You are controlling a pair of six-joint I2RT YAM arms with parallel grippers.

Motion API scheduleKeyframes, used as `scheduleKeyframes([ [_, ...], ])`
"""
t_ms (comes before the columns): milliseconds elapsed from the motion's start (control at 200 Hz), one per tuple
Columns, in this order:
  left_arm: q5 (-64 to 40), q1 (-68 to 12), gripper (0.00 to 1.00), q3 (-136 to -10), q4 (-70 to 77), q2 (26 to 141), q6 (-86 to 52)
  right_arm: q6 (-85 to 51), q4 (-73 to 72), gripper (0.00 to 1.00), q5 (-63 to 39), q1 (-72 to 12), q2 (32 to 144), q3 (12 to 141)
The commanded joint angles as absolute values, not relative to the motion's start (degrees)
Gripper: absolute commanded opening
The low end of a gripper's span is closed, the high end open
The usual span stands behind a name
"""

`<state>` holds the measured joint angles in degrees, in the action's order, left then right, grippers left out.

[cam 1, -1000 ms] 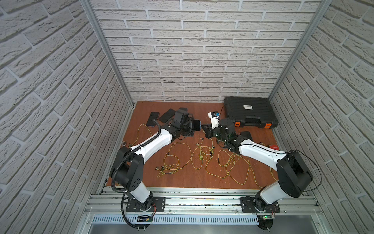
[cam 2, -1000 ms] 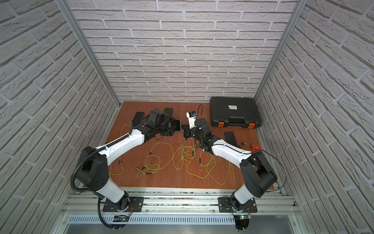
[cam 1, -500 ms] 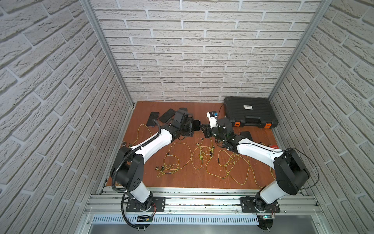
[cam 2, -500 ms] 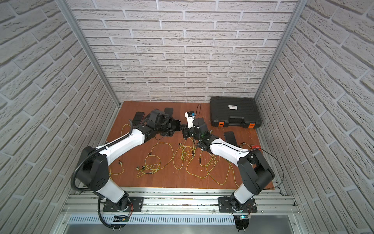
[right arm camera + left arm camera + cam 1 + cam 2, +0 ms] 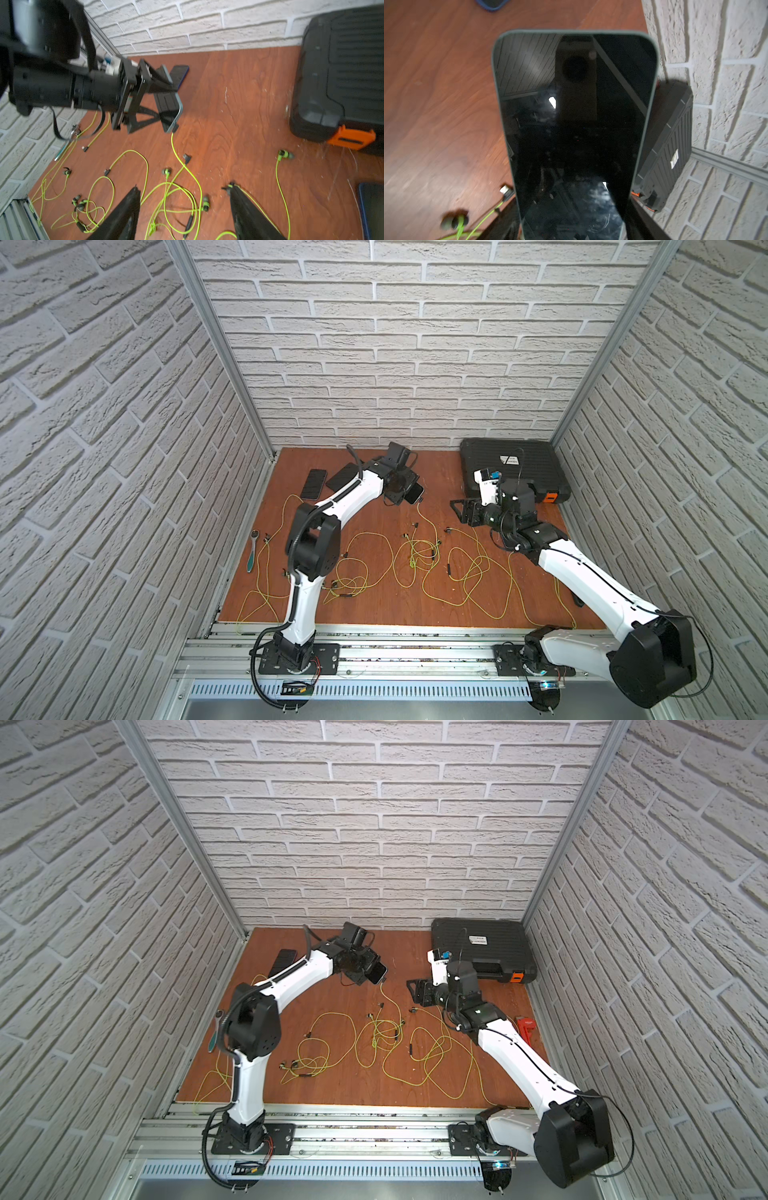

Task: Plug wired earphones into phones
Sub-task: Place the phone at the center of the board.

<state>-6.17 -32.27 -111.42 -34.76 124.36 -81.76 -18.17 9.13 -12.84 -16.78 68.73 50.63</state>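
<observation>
Lying flat farthest from the black case (image 5: 515,466), two phones (image 5: 313,483) sit where they did a second ago. Nearer it, the left gripper (image 5: 167,99) clamps a third phone (image 5: 571,124) by its long edges, tilted above the table (image 5: 436,472), as before. A dark plug (image 5: 175,127) meets that phone's lower corner; its yellow-green cord (image 5: 419,516) hangs to the wood among loose earphones (image 5: 415,556). The right gripper (image 5: 462,511), pressed shut beside that plug a second ago, now stands spread and empty, drawn back toward the case. Bare wood lies open between plug and claw, and between the held phone and the case.
</observation>
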Motion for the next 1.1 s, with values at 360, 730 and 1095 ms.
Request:
scheduleKeyframes([
  [360, -14.98, -36.76, 0.00, -153.08, -56.34, 152.42, -58.58, -18.24, 14.71, 0.68, -8.43, -15.64, 65.42, 45.55],
  [730, -17.59, -36.97, 0.54, -150.23, -52.82, 154.89, -57.52, -19.35, 16.28, 0.67, -8.05, -15.69, 67.13, 46.14],
  [1095, -19.60, -36.90, 0.88, -147.15, -48.52, 153.86, -57.21, -20.20, 21.77, 0.66, -4.64, -15.98, 69.47, 48.53],
])
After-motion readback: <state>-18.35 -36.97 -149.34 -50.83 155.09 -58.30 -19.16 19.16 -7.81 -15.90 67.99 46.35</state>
